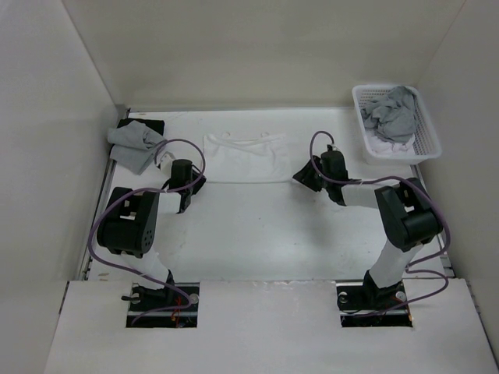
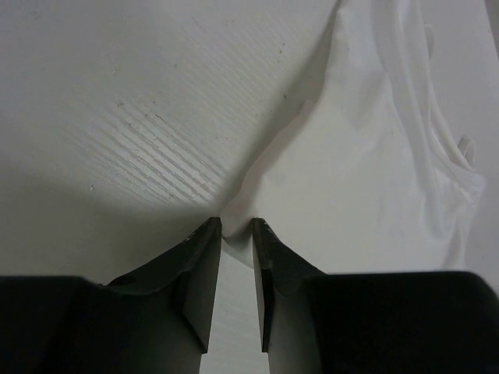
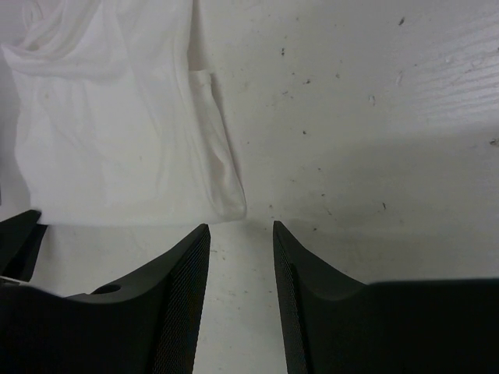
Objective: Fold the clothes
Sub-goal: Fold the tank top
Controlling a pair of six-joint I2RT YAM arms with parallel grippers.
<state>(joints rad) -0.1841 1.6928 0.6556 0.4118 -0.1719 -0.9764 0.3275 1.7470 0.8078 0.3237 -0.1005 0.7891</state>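
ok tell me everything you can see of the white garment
The white garment is thin, soft, plain fabric, lying mostly flat and lightly creased on the table, thin straps at its far edge. The left gripper is closing on one near corner; the other near corner lies just ahead of the open right gripper, untouched.

The clothes (image 1: 245,158) are thin, soft cloth; the table (image 1: 257,226) is matt and scuffed; the right gripper (image 3: 240,234) matt black plastic

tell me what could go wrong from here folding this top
1. The left gripper has only the corner tip of the white garment between its fingers; it may slip out when lifted.
2. The right gripper stands open with the other corner just ahead of its tips, not between them; closing now could miss, skewing the fold.
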